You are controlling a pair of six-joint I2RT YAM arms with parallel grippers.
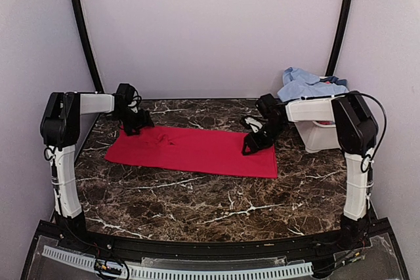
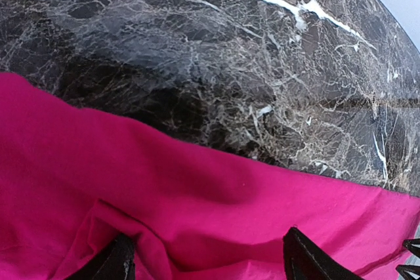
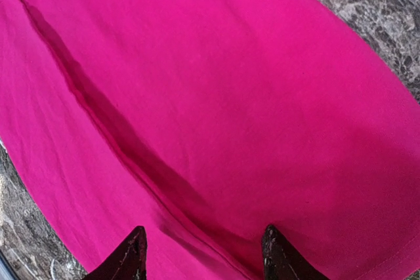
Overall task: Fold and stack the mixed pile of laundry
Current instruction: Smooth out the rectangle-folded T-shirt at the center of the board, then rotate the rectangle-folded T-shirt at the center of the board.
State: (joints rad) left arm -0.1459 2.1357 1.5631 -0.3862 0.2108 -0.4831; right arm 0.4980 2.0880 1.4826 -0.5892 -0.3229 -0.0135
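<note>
At the table's (image 1: 197, 201) near edge, the left arm (image 1: 65, 181) and right arm (image 1: 356, 191) show white tubular links, bulky black joint housings and thin black cables looped alongside. Farther over the table, the left gripper (image 1: 139, 126) and right gripper (image 1: 248, 147) are black, with tapered, pointed fingertips (image 3: 130, 257).

A dark marble-patterned table (image 1: 197, 195) with white veins fills the middle; behind its far edge stands a plain pale wall (image 1: 210, 24), with like walls at both sides; a black curved pole (image 1: 82, 31) rises at its far left corner, another pole (image 1: 342, 18) at its far right; the light is soft and even.
</note>
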